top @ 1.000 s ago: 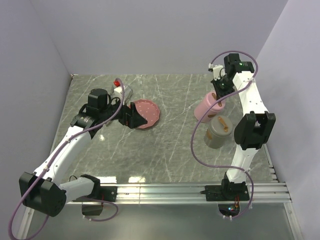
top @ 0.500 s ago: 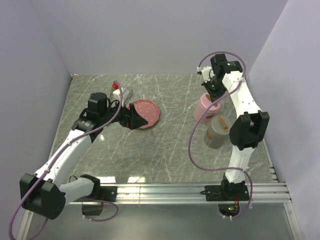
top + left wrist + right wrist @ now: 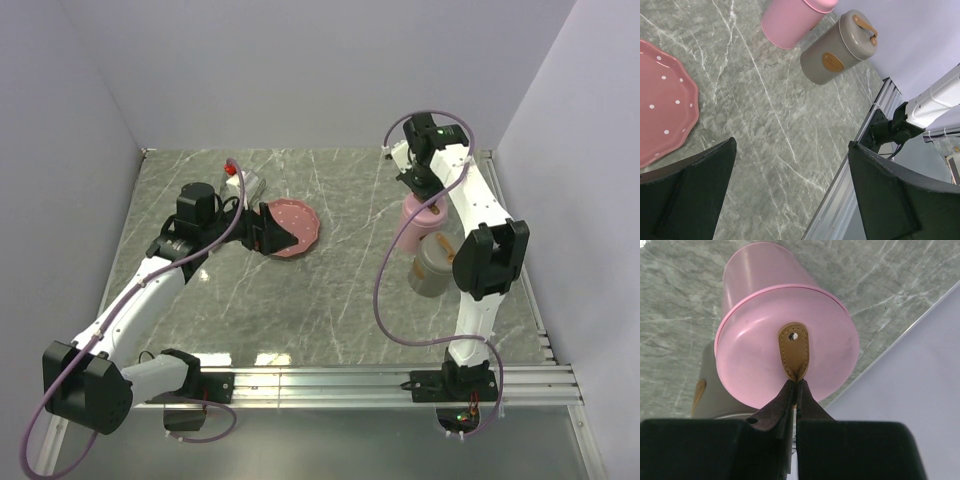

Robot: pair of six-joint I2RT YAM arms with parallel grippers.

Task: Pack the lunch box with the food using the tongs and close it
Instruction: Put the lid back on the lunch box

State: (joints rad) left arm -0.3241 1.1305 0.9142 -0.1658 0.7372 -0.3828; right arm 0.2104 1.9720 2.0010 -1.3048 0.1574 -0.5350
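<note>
The tabletop (image 3: 780, 125) looks like smooth grey stone with white veins and a faint sheen. The pink tub (image 3: 765, 295) and its lid (image 3: 752, 370) have a smooth satin coat. The lid's strap (image 3: 794, 350) looks like tan stitched leather. The grey tub (image 3: 822, 62) is matt, the plate (image 3: 660, 115) smooth, and the rail (image 3: 350, 380) brushed metal.

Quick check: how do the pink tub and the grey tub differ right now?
The pink tub has the right gripper shut on its lid strap; the grey tub is untouched. The grey tub shows a tan oval badge on its side; one partly shows on the pink tub too. Both have lids on, with tan straps.
</note>
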